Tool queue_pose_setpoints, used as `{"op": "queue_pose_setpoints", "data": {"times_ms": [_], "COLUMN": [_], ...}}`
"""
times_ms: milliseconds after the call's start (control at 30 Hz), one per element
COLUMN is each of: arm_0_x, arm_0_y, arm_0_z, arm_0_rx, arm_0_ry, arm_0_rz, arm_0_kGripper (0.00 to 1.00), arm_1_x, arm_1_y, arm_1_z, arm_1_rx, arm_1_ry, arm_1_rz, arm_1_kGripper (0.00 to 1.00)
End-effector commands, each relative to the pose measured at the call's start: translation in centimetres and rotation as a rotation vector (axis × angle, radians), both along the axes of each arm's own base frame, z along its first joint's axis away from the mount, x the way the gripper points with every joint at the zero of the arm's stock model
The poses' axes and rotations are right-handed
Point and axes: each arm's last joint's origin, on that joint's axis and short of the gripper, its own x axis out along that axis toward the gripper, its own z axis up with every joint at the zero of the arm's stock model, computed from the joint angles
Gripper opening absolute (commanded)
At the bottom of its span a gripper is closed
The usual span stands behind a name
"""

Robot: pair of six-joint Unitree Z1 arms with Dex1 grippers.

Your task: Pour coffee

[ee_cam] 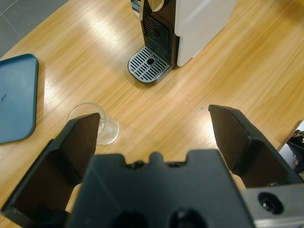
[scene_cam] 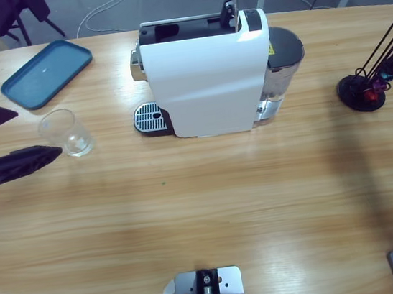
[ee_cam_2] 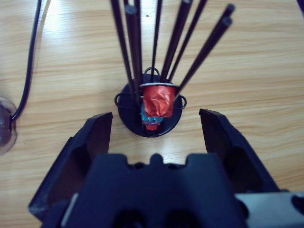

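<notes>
White unlabelled coffee machine, glass

We find the coffee machine at the middle of the table's far edge, its drip tray on its left side. The glass stands left of that, the tray behind it near the far left corner, the capsule rack by the right edge.

I see the left gripper at the table's left edge, jaws wide apart (empty); right gripper likewise spread.
</notes>
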Motion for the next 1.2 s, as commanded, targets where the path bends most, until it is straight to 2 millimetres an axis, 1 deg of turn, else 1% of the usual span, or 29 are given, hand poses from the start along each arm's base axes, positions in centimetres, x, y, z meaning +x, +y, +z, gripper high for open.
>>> {"op": "queue_pose_setpoints", "data": {"times_ms": [33, 67, 133, 167, 200, 233, 600, 767, 800, 833, 933, 967, 1000, 1200], "arm_0_x": [0.3, 0.3, 0.3, 0.3, 0.3, 0.3, 0.2, 0.2, 0.2, 0.2, 0.2, 0.2, 0.2, 0.2], "arm_0_y": [-0.1, -0.1, -0.1, -0.1, -0.1, -0.1, 0.0, 0.0, 0.0, 0.0, 0.0, 0.0, 0.1, 0.0], "arm_0_z": [-1.3, -1.3, -1.3, -1.3, -1.2, -1.2, -1.2, -1.2, -1.2, -1.2, -1.2, -1.2, -1.2, -1.2], "arm_0_rx": [0.03, 0.028, 0.025, 0.025, 0.023, 0.023, 0.022, 0.023, 0.023, 0.023, 0.021, 0.02, 0.02, 0.022], "arm_0_ry": [0.029, 0.03, 0.03, 0.03, 0.03, 0.029, 0.029, 0.029, 0.029, 0.029, 0.028, 0.027, 0.027, 0.028], "arm_0_rz": [0.022, 0.023, 0.024, 0.025, 0.025, 0.025, 0.025, 0.025, 0.025, 0.025, 0.025, 0.025, 0.025, 0.025], "arm_0_kGripper": [1.0, 1.0, 1.0, 1.0, 1.0, 1.0, 1.0, 1.0, 1.0, 1.0, 1.0, 1.0, 1.0, 1.0], "arm_1_x": [1.0, 1.1, 1.3, 1.3, 1.4, 1.4, 2.0, 2.0, 2.0, 2.0, 2.0, 2.0, 2.1, 2.2], "arm_1_y": [-0.7, -0.8, -0.8, -0.9, -0.9, -1.0, -1.0, -1.0, -1.0, -1.0, -1.1, -1.2, -1.2, -1.2], "arm_1_z": [-1.9, -1.9, -1.9, -2.0, -2.1, -2.0, -1.8, -1.9, -1.9, -1.9, -1.8, -1.8, -1.8, -1.5], "arm_1_rx": [-0.034, -0.036, -0.042, -0.043, -0.045, -0.046, -0.054, -0.056, -0.056, -0.056, -0.057, -0.057, -0.058, -0.05], "arm_1_ry": [0.06, 0.057, 0.06, 0.065, 0.068, 0.065, 0.049, 0.053, 0.053, 0.053, 0.049, 0.048, 0.047, 0.032], "arm_1_rz": [-0.005, -0.005, -0.002, 0.003, 0.007, 0.007, 0.014, 0.013, 0.013, 0.011, 0.005, 0.004, 0.003, 0.007], "arm_1_kGripper": [0.66, 0.616, 0.598, 0.566, 0.46, 0.431, 0.43, 0.425, 0.387, 0.307, 0.291, 0.232, 0.214, 0.214]}}
